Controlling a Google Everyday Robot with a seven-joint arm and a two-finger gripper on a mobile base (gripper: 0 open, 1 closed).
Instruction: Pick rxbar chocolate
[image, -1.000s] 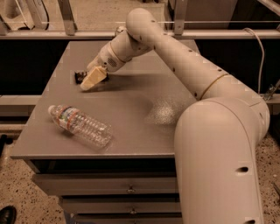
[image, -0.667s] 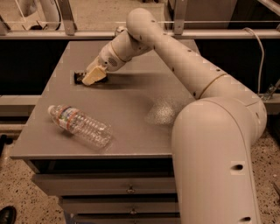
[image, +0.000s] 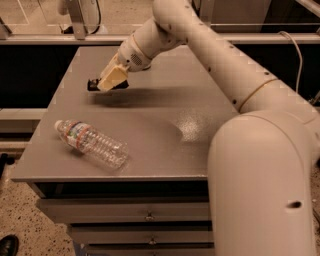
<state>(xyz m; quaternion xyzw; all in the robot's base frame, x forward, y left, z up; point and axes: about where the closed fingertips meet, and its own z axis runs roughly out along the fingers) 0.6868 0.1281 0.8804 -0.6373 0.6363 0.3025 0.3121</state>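
Gray desk (image: 165, 117), two things on or just above it. Bottle (image: 91, 143): clear plastic, lying on its side near the front left edge, capped end pointing left and back, colored label band near that end.

Rxbar (image: 92, 84): small dark flat bar, beyond the bottle toward the back left part of the desk, well apart from it. Both its ends show; the middle is hidden behind the claw. It is lifted a little off the desk.

Claw (image: 106, 83): pale yellow, angled down and left, also beyond the bottle, right on the bar and covering its middle part. It is pinching the bar. Dark shadow on the desk just under and right of the claw, on the side toward the bottle.

Arm (image: 215, 50): white, comes in from far right of the bottle, crosses over the back of the desk down to the claw. Big rounded white body section sits front right, overlapping the desk's right front corner.

Drawers (image: 150, 216) below the desk front, under the bottle, small metal pulls. Speckled floor and a dark shoe (image: 7, 245) low left of the bottle.
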